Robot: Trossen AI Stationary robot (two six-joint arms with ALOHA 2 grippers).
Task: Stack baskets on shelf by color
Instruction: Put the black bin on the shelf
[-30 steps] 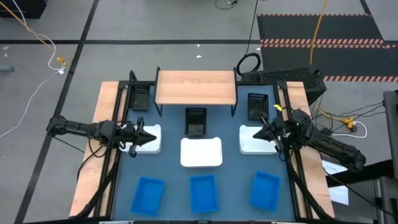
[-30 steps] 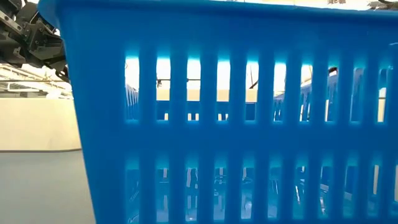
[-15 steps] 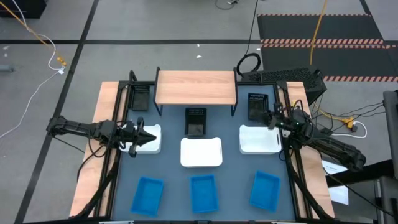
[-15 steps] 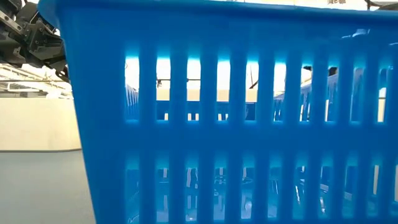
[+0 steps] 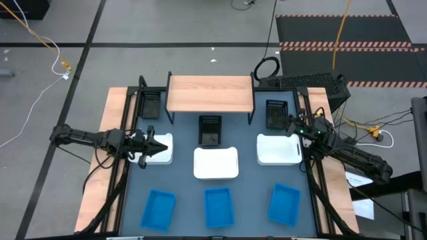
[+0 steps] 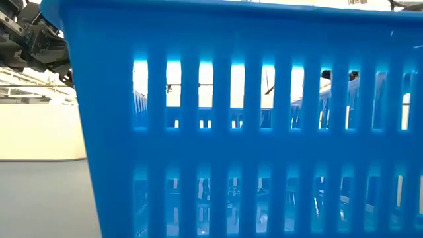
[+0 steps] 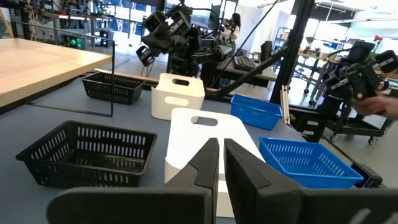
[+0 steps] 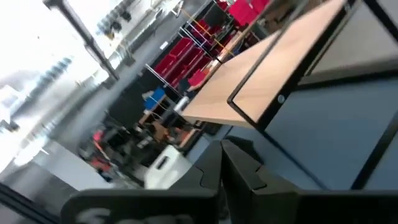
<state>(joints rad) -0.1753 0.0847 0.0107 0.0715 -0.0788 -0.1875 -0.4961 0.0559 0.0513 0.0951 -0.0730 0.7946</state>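
Observation:
The light-wood shelf (image 5: 210,93) stands at the far middle of the table. Three black baskets (image 5: 210,130) sit nearest it, one at each side and one in front. Three white baskets (image 5: 215,163) form the middle row and three blue baskets (image 5: 218,207) the near row. My left gripper (image 5: 162,147) is shut and hovers over the left white basket (image 5: 160,155). In its wrist view it (image 7: 221,163) points across the white baskets (image 7: 208,140). My right gripper (image 5: 292,125) is shut, beside the right black basket (image 5: 275,115). Its wrist view (image 8: 222,163) looks at the shelf (image 8: 273,68).
In the low view the near wall of a blue basket (image 6: 251,132) fills almost the whole picture, with my left arm (image 6: 33,33) high at one side. Black frame rails (image 5: 127,133) run along both table sides. Bare tabletop (image 5: 247,187) lies between the rows.
My right gripper has drawn back from over the right white basket toward the table's far edge. It stands now beside the right black basket and has turned on the way. No basket has moved.

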